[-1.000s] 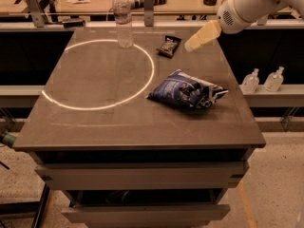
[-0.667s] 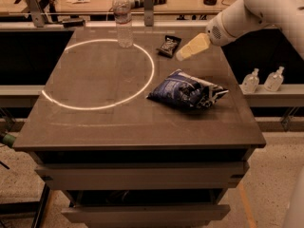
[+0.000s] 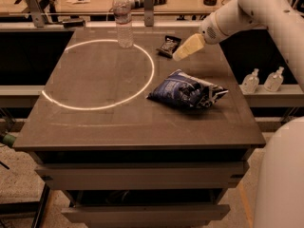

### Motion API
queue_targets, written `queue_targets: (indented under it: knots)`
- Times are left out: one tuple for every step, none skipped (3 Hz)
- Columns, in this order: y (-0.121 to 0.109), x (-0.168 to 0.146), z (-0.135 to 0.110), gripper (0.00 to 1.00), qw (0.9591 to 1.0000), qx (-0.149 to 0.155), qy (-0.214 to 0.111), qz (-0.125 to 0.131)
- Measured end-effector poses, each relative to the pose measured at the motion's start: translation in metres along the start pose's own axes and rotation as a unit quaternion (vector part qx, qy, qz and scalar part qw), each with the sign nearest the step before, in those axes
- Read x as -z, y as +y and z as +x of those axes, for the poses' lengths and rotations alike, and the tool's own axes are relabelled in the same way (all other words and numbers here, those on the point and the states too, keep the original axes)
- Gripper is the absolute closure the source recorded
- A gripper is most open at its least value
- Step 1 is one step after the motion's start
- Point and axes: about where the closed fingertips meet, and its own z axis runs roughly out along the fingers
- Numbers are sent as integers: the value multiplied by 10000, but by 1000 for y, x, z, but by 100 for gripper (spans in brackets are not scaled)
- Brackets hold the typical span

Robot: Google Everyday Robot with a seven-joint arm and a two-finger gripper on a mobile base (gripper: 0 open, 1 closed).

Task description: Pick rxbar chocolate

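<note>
The rxbar chocolate [image 3: 168, 45] is a small flat black wrapper with whitish print, lying at the far side of the dark table [image 3: 95, 127]. My gripper [image 3: 183, 52] comes in from the upper right on a white arm and hangs just right of the bar, its pale fingertips close to the bar's right end. It holds nothing.
A large blue-and-white chip bag [image 3: 187, 90] lies right of centre. A clear water bottle [image 3: 123, 19] stands at the far edge, left of the bar. A white circle [image 3: 71, 103] is marked on the tabletop. Two small bottles [image 3: 262, 80] stand on a ledge to the right.
My gripper has moved left and down toward the rxbar chocolate. The bar, bag and bottle have not moved.
</note>
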Motion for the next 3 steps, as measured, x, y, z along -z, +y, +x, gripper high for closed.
queue_targets:
  knots:
    - [-6, -10, -6, 0, 9998, 137, -46, -111]
    - [-14, -25, -9, 0, 9996, 189, -9, -190]
    - [-17, -46, -18, 0, 9989, 329, 24, -345]
